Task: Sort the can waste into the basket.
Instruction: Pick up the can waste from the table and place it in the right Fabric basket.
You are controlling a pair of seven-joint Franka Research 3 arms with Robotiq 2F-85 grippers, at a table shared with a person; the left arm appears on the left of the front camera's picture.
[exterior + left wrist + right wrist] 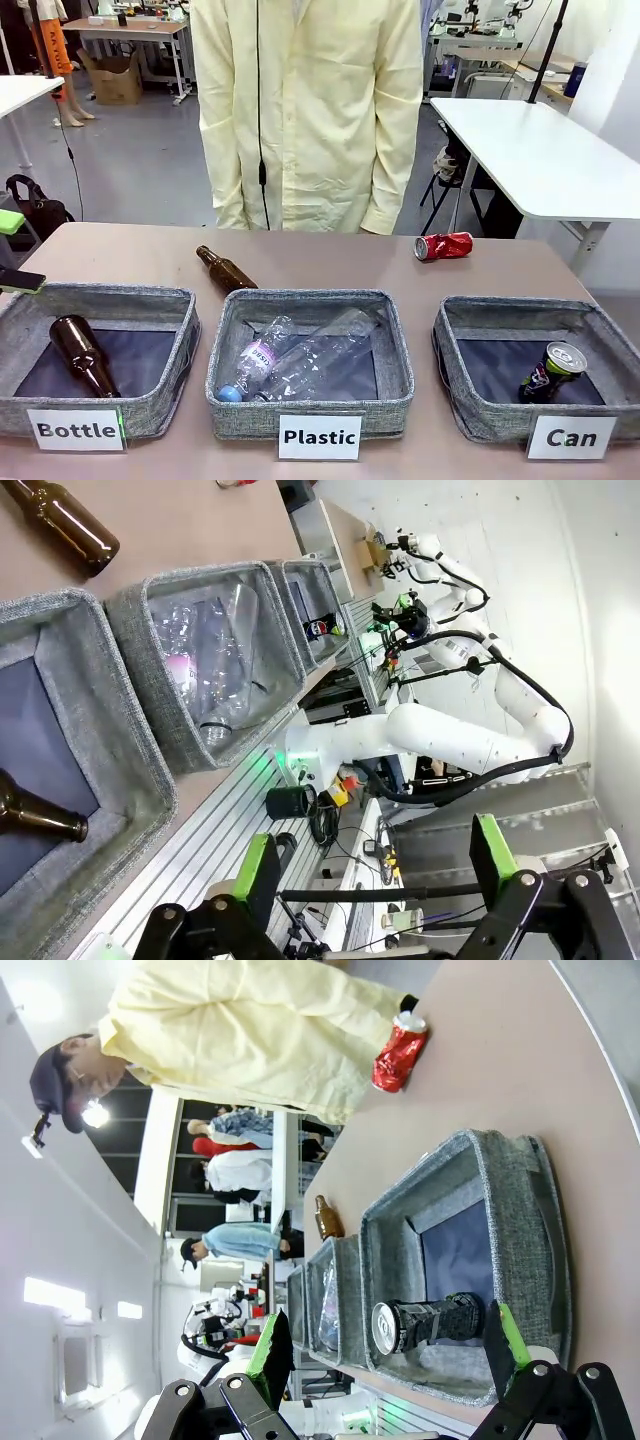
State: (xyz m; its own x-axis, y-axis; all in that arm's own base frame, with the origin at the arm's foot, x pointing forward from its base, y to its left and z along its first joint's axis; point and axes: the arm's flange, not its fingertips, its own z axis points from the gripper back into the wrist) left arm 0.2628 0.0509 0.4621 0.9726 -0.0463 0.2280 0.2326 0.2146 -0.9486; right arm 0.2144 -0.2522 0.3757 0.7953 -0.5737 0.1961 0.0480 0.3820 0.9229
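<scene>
The red dented can (443, 245) lies on its side on the brown table, at the far right near the person. In the right wrist view this red can (400, 1050) shows far off beside the yellow shirt. The dark can (552, 372) leans inside the grey basket (480, 420) labelled "Can" at the front right. My right gripper (388, 1345) hovers open just off that basket (515, 1210), with the dark can (425, 1322) between its green pads in the picture. My left gripper (375, 865) stands open and holds nothing, off the table's edge near the baskets.
A "Plastic" basket (225, 390) holds clear bottles, and a "Bottle" basket (170, 400) holds a brown bottle (82, 355). Another brown bottle (225, 269) lies on the table behind them. A person in a yellow shirt (305, 110) stands at the far edge.
</scene>
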